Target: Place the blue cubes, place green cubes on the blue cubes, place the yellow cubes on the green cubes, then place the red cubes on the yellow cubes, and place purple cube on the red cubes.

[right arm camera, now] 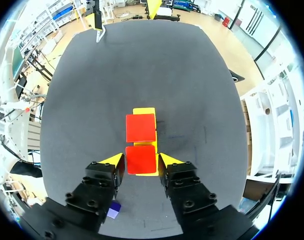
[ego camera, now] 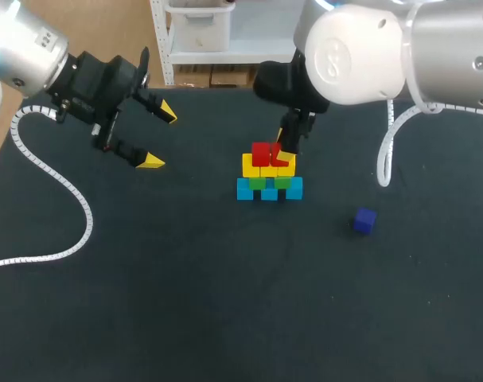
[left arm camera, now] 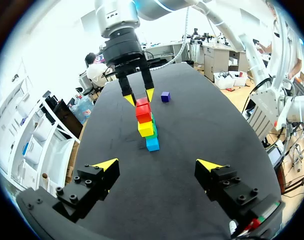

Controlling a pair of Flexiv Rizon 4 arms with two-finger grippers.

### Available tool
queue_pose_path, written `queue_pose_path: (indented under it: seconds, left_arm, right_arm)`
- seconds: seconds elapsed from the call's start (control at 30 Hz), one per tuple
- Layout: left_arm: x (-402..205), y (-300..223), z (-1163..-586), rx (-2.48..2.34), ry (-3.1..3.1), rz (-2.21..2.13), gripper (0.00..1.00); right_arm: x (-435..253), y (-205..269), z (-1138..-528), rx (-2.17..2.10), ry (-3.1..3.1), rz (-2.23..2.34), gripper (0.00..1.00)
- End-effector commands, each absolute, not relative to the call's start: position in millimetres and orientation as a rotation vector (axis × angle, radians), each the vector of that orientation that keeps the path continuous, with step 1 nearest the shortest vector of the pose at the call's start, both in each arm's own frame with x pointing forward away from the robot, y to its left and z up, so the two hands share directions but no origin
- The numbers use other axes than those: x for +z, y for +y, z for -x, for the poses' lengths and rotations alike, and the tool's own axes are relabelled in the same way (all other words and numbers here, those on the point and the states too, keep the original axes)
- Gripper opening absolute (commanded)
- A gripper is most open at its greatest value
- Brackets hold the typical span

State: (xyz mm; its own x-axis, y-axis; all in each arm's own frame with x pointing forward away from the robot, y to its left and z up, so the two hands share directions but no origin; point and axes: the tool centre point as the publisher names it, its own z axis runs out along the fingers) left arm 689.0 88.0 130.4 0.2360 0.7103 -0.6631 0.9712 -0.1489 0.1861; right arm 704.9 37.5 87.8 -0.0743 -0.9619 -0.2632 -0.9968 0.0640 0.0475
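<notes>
**Two reds up top, purple waiting on the right**

Head view: right gripper (ego camera: pixel 284 147) closed on the second red cube (ego camera: pixel 279 153), pinching it from two sides, just beside the first red (ego camera: pixel 262 153) on top of the stack (ego camera: pixel 269 181). Seemingly seated or nearly so, and a touch askew. Purple cube (ego camera: pixel 364 220) alone on the table (ego camera: pixel 225 302), well apart from the stack, on the right arm's side and nearer the camera. Left gripper (ego camera: pixel 159 137) wide open and empty, off on the stack's other side.

Left wrist view: own fingers spread wide, nothing between them. Stack straight ahead, capped by the right gripper, with purple (left arm camera: pixel 165 96) beyond it, farther off than the stack itself.

Right wrist view: held red (right arm camera: pixel 140 159) square between the yellow tips, apparently touched by both. First red (right arm camera: pixel 140 127) just ahead. Purple (right arm camera: pixel 113 209) tucked under and behind the gripper's body, not ahead of the fingers.

Judging by this: release, lift clear, then swing back for purple. Clearly a job for the right arm, much the nearer. No long axis to mind on a cube, so simply square the fingers to two flat faces. Beware nudging the stack on the way out.
</notes>
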Motion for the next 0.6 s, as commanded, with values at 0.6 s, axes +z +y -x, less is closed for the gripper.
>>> queue_pose_path:
  seconds: [0.6]
  left_arm:
    - [129.5,88.7,-689.2,-0.574,1.530,-1.926,1.00]
  right_arm:
    - [86.2,43.5,-710.7,0.340,2.136,2.031,0.38]
